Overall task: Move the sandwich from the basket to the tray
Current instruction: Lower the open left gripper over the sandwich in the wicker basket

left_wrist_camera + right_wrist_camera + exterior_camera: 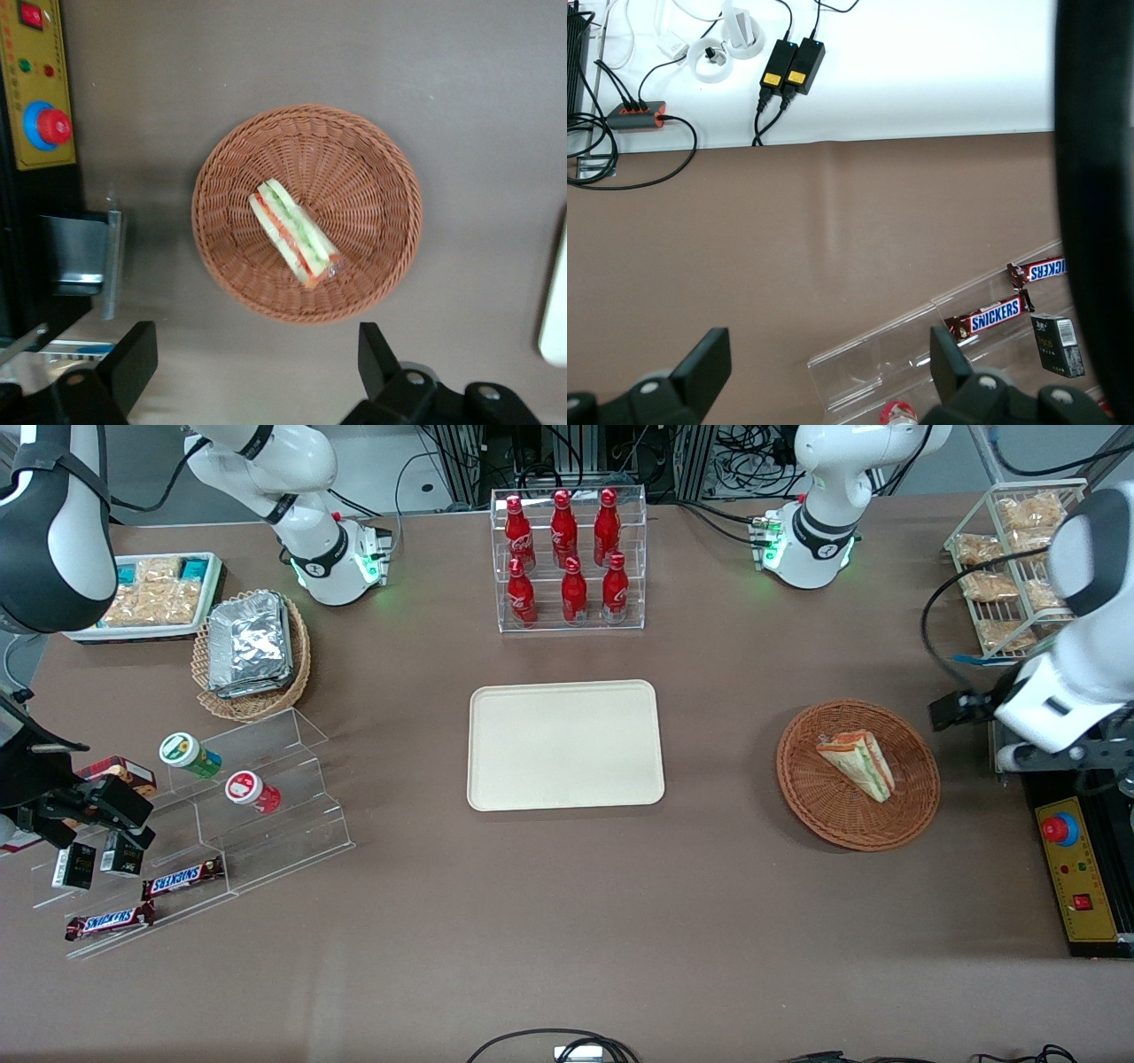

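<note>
Open tool (257,372) above one basket (372,159) holding one sandwich (295,232).

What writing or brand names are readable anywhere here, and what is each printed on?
"SNICKERS": on the two chocolate bars lying on the clear stepped stand.
Red bottles: white script logo, too small to read.
Small black boxes: print too blurred to read.
Yellow control panel: markings unreadable.
Sandwich, basket, tray: no text.
The open pincer hovers above the basket.
</note>
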Controlling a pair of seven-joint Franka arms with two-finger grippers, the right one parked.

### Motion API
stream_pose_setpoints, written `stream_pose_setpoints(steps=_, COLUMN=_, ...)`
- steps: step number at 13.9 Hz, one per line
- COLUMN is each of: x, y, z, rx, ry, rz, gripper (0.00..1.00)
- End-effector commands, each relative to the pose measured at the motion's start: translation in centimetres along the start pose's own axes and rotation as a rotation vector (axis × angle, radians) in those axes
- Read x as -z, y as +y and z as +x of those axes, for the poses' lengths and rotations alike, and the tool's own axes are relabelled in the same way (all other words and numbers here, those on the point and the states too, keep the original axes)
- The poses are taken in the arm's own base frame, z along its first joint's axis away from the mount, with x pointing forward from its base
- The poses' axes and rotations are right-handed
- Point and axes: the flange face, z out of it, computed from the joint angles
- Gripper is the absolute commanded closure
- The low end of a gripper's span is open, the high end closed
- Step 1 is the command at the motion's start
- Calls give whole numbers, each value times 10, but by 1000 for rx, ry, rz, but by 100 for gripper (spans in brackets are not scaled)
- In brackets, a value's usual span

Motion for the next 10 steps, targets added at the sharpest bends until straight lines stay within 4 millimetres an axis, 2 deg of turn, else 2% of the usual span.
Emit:
stream_pose_setpoints(steps=1, x=-34, y=5, z=-22, rx=145, ry=21, rz=19, gripper=0)
stream_pose_setpoints(steps=6, x=-107, y=19, z=-33, rx=355, ry=54, rz=1, gripper=0)
stream_pose_setpoints(steps=10, x=-142, y=22, z=-39, rx=420, ry=70, rz=-15, gripper=0)
